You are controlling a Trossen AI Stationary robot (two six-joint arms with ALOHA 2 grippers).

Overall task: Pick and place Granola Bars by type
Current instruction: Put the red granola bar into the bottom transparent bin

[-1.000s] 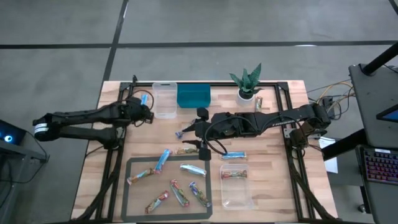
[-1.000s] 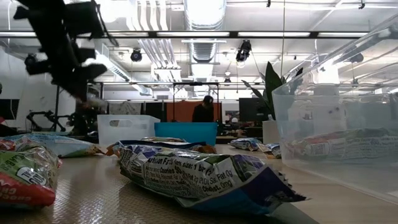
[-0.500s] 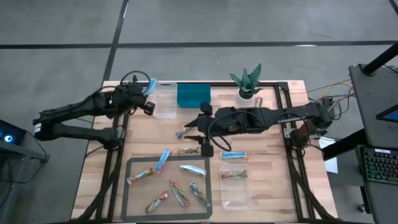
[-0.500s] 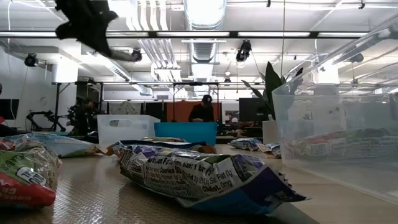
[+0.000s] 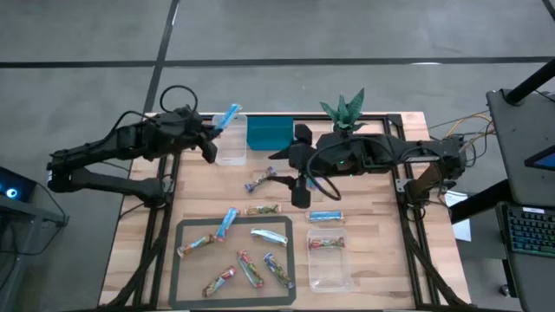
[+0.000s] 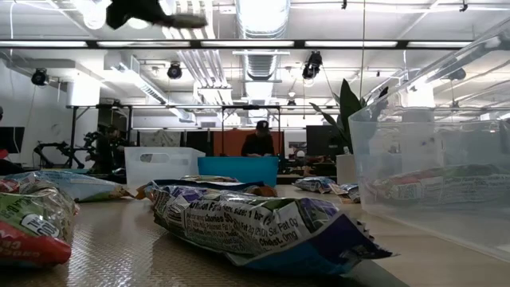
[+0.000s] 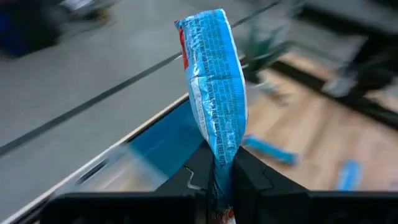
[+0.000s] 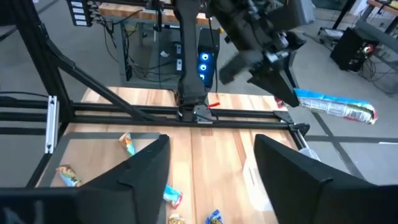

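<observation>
Your left gripper (image 7: pixel 221 177) is clamped on a blue granola bar (image 5: pixel 227 117), held above the clear tub (image 5: pixel 230 140) beside the teal bin (image 5: pixel 269 134). Your right gripper (image 8: pixel 211 177) hangs mid-table, fingers apart, empty.

left wrist view: blue bar (image 7: pixel 214 93) lower end hidden between claw fingers (image 7: pixel 196 171); background blurred.

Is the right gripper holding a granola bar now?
No, the right gripper is open and empty; only the left gripper clamps a blue bar.
</observation>
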